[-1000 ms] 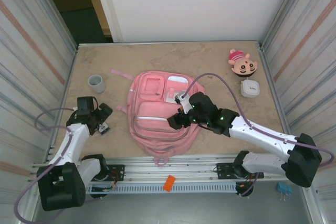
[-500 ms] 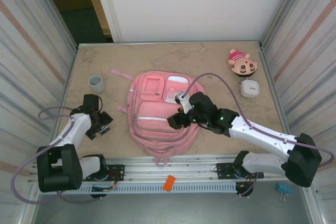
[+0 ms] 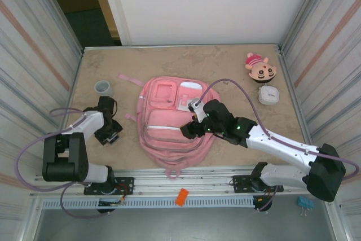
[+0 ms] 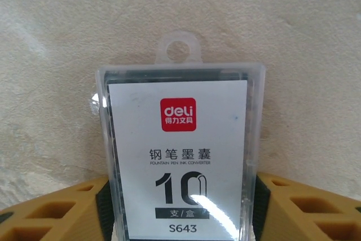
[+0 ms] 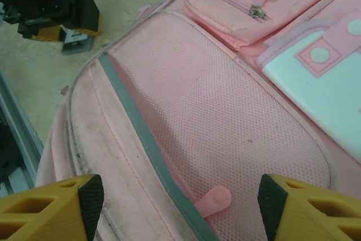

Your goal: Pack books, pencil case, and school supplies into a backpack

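The pink backpack (image 3: 161, 134) lies flat at mid table, front pockets up. To its left, a clear plastic pack with a white label and a red mark, one of the school supplies (image 4: 179, 139), lies on the table. My left gripper (image 4: 180, 210) is down over its near end, both black pads against its sides. That gripper (image 3: 108, 134) sits left of the backpack. My right gripper (image 5: 180, 207) hovers open over the mesh front pocket, a pink zip pull (image 5: 217, 200) between its fingers. The books are out of view, and I cannot pick out a pencil case.
A grey cup (image 3: 103, 88) stands at the back left. A plush head (image 3: 260, 68) and a white rounded box (image 3: 268, 94) lie at the right. Small white patches are part of the backpack's upper pockets. Metal walls close in both sides.
My left gripper has turned and come down over the clear pack, and its jaws have narrowed onto it. The right arm has not moved.
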Controlling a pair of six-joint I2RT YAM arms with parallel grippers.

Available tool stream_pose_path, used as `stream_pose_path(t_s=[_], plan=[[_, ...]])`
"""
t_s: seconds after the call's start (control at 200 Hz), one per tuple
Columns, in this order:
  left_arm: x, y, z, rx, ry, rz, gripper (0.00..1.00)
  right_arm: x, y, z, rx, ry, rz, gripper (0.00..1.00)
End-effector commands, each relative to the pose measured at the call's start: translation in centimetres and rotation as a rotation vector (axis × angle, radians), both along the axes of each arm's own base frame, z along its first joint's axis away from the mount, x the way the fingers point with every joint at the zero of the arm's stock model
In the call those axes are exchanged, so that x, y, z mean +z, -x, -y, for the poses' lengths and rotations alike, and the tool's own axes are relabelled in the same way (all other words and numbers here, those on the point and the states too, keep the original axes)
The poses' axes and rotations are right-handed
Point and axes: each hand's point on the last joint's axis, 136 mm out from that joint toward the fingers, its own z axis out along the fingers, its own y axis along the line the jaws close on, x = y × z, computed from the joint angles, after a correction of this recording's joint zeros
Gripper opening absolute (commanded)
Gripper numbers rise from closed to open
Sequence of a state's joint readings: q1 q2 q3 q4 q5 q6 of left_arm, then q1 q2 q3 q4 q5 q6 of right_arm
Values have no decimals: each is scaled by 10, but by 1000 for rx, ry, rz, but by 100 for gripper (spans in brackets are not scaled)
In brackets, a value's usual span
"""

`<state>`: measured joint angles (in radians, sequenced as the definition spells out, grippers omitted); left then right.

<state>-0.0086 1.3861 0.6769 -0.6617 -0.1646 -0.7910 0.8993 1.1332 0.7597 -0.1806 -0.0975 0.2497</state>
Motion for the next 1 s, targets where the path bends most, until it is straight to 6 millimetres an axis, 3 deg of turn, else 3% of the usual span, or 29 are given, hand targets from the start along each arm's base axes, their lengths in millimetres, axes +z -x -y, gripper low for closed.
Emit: stream_pose_path(t_s=[0.0,0.271,0.626,0.717,0.997], plan=[[11,5,-7,38,-35,-1,58,0,2,5,6,15,33,74],[52,1,15,92,97,142,54,22,8,-21,49,-102,-7,73],[117,-9,72,82,339,392,52,46,26,-106,114,-270,-176,72],[127,-15,92,84,440,451,53,46,26,-121,112,-309,-235,72],[160,-31,142,73,666,574,54,25,16,-138,30,-379,-322,71]])
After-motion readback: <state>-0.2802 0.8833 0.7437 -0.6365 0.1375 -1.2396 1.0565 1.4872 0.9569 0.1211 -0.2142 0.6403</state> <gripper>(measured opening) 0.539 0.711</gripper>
